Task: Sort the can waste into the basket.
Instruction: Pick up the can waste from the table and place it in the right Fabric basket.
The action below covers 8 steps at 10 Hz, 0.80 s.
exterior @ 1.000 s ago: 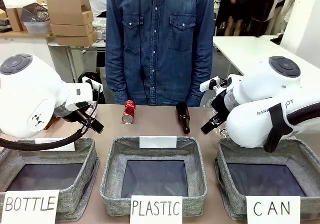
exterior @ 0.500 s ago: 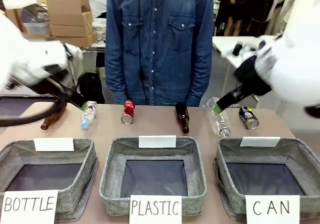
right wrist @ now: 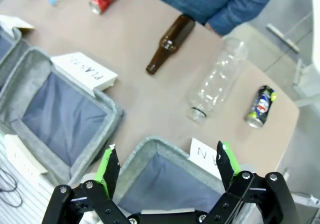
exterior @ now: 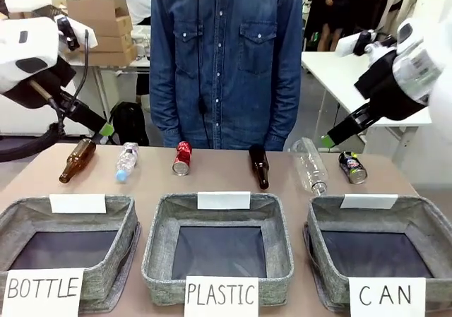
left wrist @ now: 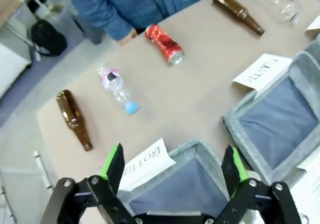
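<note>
Front view, red can (exterior: 182, 157), dark can (exterior: 352, 166), left end effector (left wrist: 173, 153), right end effector (right wrist: 166, 150) apart

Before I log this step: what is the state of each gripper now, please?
Left gripper, black with green pads: open, holding nothing.
Right gripper, black with green pads: open, holding nothing.

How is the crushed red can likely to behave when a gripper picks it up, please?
The red can lies on its side, so a nudge may roll it, though its dents probably limit that. Its shiny creased wall looks thin: probably light, and may buckle further.
</note>
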Tool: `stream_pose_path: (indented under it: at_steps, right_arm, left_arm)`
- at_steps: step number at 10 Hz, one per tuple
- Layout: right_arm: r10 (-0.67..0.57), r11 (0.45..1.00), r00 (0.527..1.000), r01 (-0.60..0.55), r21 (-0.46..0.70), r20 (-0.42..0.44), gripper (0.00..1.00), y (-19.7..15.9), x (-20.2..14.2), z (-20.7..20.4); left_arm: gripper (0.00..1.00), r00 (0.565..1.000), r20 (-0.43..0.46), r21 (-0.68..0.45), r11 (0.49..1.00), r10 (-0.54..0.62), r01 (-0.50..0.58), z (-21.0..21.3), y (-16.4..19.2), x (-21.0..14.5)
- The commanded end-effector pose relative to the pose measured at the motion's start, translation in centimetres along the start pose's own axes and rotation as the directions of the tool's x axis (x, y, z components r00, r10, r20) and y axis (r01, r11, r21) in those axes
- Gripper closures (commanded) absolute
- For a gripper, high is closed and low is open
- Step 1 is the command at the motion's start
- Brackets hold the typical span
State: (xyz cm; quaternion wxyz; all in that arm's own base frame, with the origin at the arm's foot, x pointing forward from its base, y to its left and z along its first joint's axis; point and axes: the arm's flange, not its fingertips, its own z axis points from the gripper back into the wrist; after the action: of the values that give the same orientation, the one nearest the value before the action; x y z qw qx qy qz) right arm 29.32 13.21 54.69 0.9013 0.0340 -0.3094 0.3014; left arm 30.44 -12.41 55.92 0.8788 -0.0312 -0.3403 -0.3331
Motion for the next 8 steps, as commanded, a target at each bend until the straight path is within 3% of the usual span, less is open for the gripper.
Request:
stream_pose_path:
  at_steps: [1,2,3,4,5,6,7,8]
  right_arm:
    - [-0.007,0.997,0.999,0.004,0.077,0.040,0.00,0.5,-0.3,0.5]
    - [-0.139,0.957,0.985,0.108,0.271,0.101,0.00,-0.3,-1.3,1.1]
    - [-0.367,0.810,0.927,0.276,0.518,0.079,0.00,-1.8,-2.7,2.1]
    - [-0.507,0.622,0.861,0.396,0.675,-0.039,0.00,-3.4,-4.5,2.7]
    - [-0.638,0.413,0.756,0.498,0.763,-0.148,0.00,-5.3,-6.5,3.2]
    - [-0.719,0.268,0.663,0.542,0.796,-0.209,0.00,-7.4,-8.1,3.3]
    - [-0.792,0.151,0.564,0.554,0.818,-0.236,0.00,-9.5,-9.8,3.4]
    - [-0.847,0.101,0.487,0.542,0.834,-0.214,0.00,-11.1,-11.6,3.6]
  left_arm:
    - [0.00,0.999,0.031,-0.184,0.983,-0.018,0.023,0.9,0.0,0.4]
    - [0.00,1.000,0.022,-0.347,0.938,-0.012,0.019,1.4,1.0,-0.2]
    - [0.00,0.997,0.075,-0.542,0.840,0.009,0.033,2.3,2.7,-1.5]
    - [0.00,0.986,0.112,-0.708,0.706,0.125,-0.009,2.8,4.7,-3.0]
    - [0.00,0.942,0.059,-0.820,0.554,0.331,-0.144,2.0,6.7,-4.3]
    - [0.00,0.864,-0.014,-0.877,0.409,0.504,-0.253,1.0,8.2,-5.4]
    - [0.00,0.781,-0.039,-0.903,0.312,0.623,-0.294,0.6,9.8,-6.7]
    - [0.00,0.726,-0.045,-0.913,0.267,0.686,-0.310,0.5,11.1,-7.8]
